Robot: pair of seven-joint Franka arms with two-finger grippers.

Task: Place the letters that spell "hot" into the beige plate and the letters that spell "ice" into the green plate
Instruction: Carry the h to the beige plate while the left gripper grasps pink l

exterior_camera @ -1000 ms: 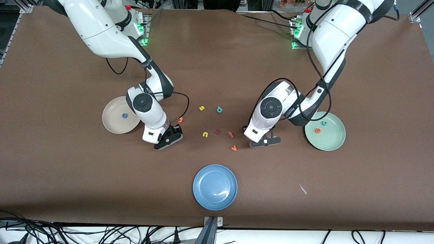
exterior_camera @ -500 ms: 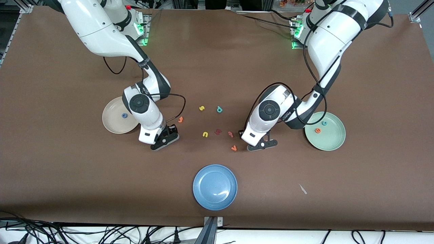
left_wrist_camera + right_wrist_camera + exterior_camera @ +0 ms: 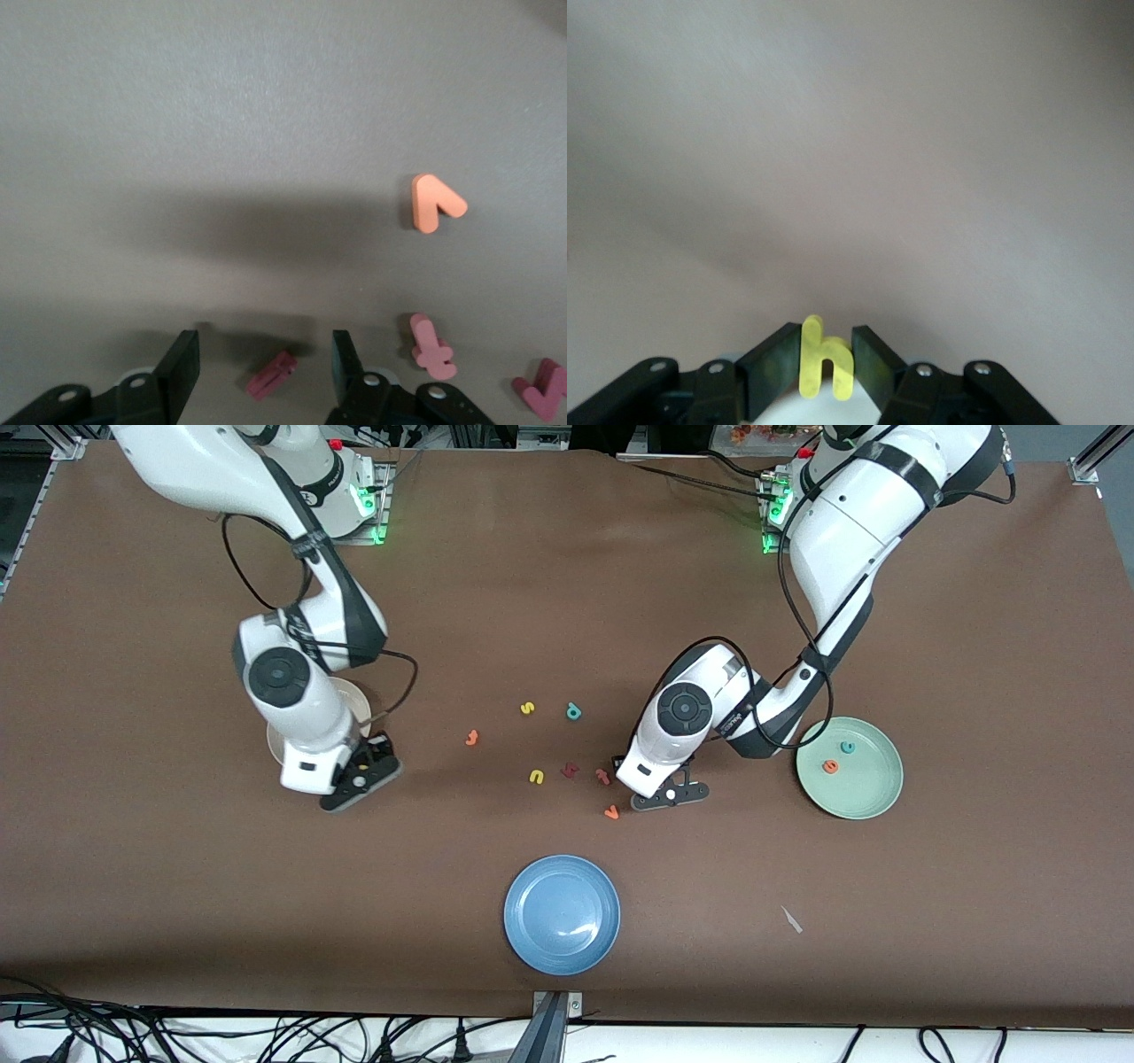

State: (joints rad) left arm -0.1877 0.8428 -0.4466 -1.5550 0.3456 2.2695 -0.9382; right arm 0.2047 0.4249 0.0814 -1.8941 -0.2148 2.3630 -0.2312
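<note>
The right hand [image 3: 826,367] is clamped on the yellow "h" [image 3: 824,359], pinching it flat-side to flat-side with its stem upright between the pads, and it hangs over the edge of the beige plate [image 3: 353,695] that faces the front camera. That plate is mostly hidden under the arm, so I cannot tell whether the blue "o" lies in it. The main risk on this side is releasing too close to the rim: the light foam letter could land on the lip and tip out onto the worktop [image 3: 177,850], or cling to one pad when the hand parts. The left hand [image 3: 266,376] stands apart, low over the worktop, straddling the dark red "i" [image 3: 272,374]. Its long axis lies at a slant across the gap, not square to the pads, as far as the wrist view shows. Closing on it like that could twist or squirt the bar sideways, and the pinkish-red "t" [image 3: 431,347] sits just beside one finger, so a small drift could nudge or catch the wrong letter. The orange arrow-like letter [image 3: 434,202] lies apart from the hand. The green plate [image 3: 873,793] already holds the teal "c" [image 3: 848,747] and orange "e" [image 3: 830,766].
</note>
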